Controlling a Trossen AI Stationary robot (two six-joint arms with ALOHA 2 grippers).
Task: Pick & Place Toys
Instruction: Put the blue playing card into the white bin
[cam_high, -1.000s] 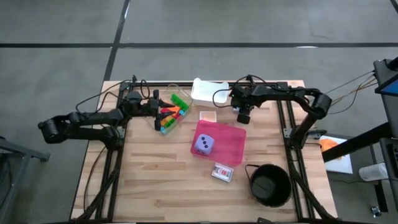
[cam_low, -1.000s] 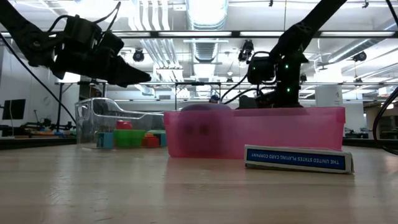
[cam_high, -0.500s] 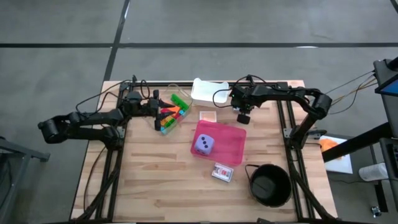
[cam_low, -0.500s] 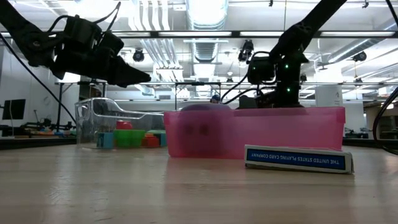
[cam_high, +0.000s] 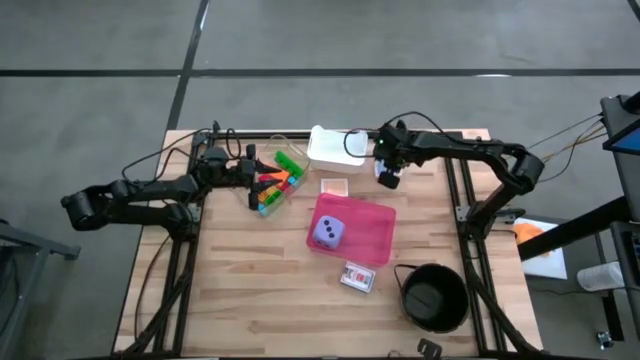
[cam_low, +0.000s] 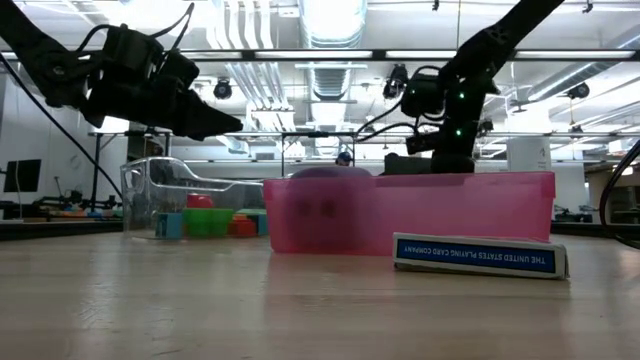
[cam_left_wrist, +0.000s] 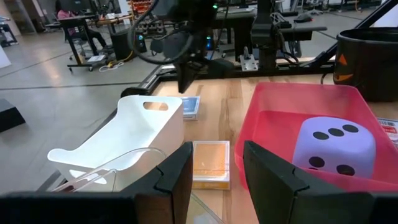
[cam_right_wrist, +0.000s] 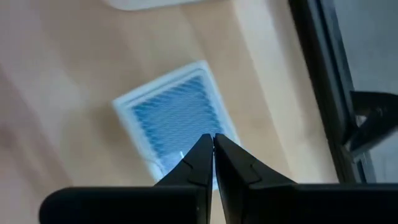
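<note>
Several green, orange, red, pink and blue bricks (cam_high: 272, 183) lie in a clear bin at the table's far left; they also show in the low view (cam_low: 205, 220). The lilac die (cam_high: 328, 232) rests inside a pink tray (cam_high: 375, 240); it also shows in the left wrist view (cam_left_wrist: 336, 146). My left gripper (cam_high: 250, 175) is open and empty, level above the bin's left side, pointing right (cam_left_wrist: 214, 177). My right gripper (cam_high: 388, 180) is shut and empty, pointing down above a blue-backed card pack (cam_right_wrist: 177, 118).
A white container (cam_high: 335, 148) stands at the far edge between the arms. An orange card pack (cam_high: 335, 186) lies in front of it. A playing card box (cam_high: 357, 276) and a black round bowl (cam_high: 435, 297) are at the near right.
My right gripper has risen, closed, and gone a little toward the table's far edge.
</note>
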